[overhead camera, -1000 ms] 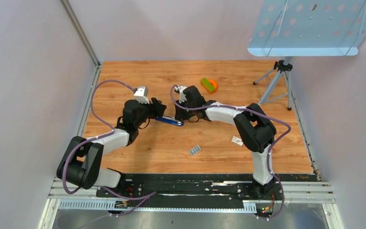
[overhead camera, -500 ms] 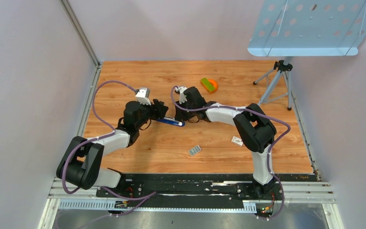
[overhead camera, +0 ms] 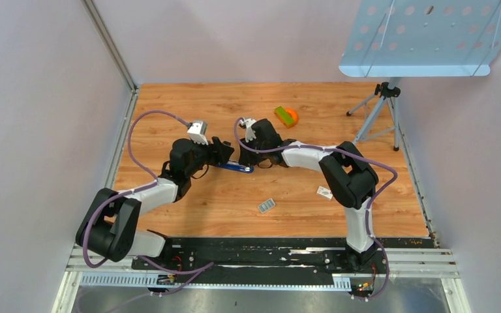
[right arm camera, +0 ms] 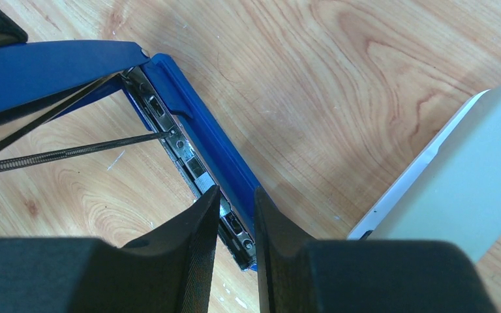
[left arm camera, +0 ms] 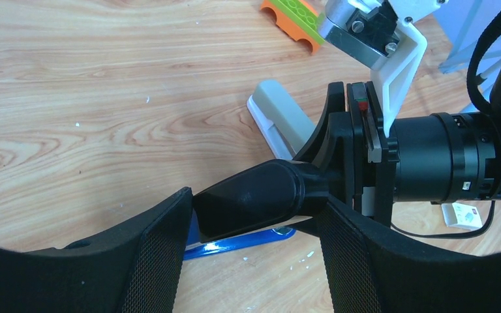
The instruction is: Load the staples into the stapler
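Staples [overhead camera: 267,206] lie on wooden table [overhead camera: 313,111] between pale walls [overhead camera: 32,117].

Soft, even light falls from above on my desk [overhead camera: 169,111], with only faint shadows under my arms. The wrist views are bright and the wood grain is sharp. My near fingers [right arm camera: 182,254] go soft, and the stapler [left arm camera: 235,242] carries a white glint.

Light wood-grain tabletop [overhead camera: 169,104], boxed in by plain pale lilac walls [overhead camera: 39,98] left, back and right. Metal post [overhead camera: 107,42] in back-left corner. Pale blue perforated stand shelf [overhead camera: 424,36] top right, on tripod [overhead camera: 381,107]. Black rail [overhead camera: 254,251] and metal strip [overhead camera: 267,297] along near edge. Even light.
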Available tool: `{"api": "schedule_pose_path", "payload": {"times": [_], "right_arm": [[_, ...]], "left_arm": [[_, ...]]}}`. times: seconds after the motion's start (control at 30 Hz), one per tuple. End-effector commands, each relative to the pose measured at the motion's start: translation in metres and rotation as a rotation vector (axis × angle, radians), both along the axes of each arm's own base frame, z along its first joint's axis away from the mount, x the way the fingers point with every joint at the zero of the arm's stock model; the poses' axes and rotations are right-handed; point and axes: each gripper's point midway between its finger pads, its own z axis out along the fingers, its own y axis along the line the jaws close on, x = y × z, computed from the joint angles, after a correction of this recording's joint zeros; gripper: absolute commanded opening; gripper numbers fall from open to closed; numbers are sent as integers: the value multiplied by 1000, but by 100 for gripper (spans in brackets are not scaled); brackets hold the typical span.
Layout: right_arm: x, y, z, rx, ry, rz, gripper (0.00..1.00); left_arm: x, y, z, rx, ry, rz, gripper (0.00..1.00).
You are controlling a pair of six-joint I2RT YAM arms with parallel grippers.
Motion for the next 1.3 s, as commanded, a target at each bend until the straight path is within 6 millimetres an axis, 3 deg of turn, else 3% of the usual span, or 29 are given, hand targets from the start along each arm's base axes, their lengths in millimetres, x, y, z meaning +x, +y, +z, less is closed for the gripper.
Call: {"api": "schedule_pose_path", "payload": {"times": [0.0, 0.53, 0.73, 0.8, 0.87, 0.97, 1.1, 1.27], "right_arm": [[-12, -29, -47, -130, 80, -23, 28], [-10, -32, -47, -122, 85, -26, 28], [-12, -33, -44, -120, 87, -11, 28], [-14, -33, -44, -121, 91, -1, 28], [-16, -34, -43, -121, 92, 8, 28], [-18, -37, -41, -118, 88, 19, 28], [-17, -35, -35, -92, 87, 34, 30], [-15, -31, -24, -70, 71, 47, 33]], "left_arm": [[-15, -14, 3, -62, 40, -54, 70], [-21, -19, 26, -108, 33, -87, 74], [-15, -11, 29, 141, -113, -167, 67], [-13, -15, 41, 146, -203, -225, 57], [-16, -21, 45, 135, -278, -298, 55], [-22, -24, 41, 119, -304, -351, 59], [-26, -18, 36, 66, -305, -286, 63], [-29, -18, 15, 34, -225, -259, 63]]}}
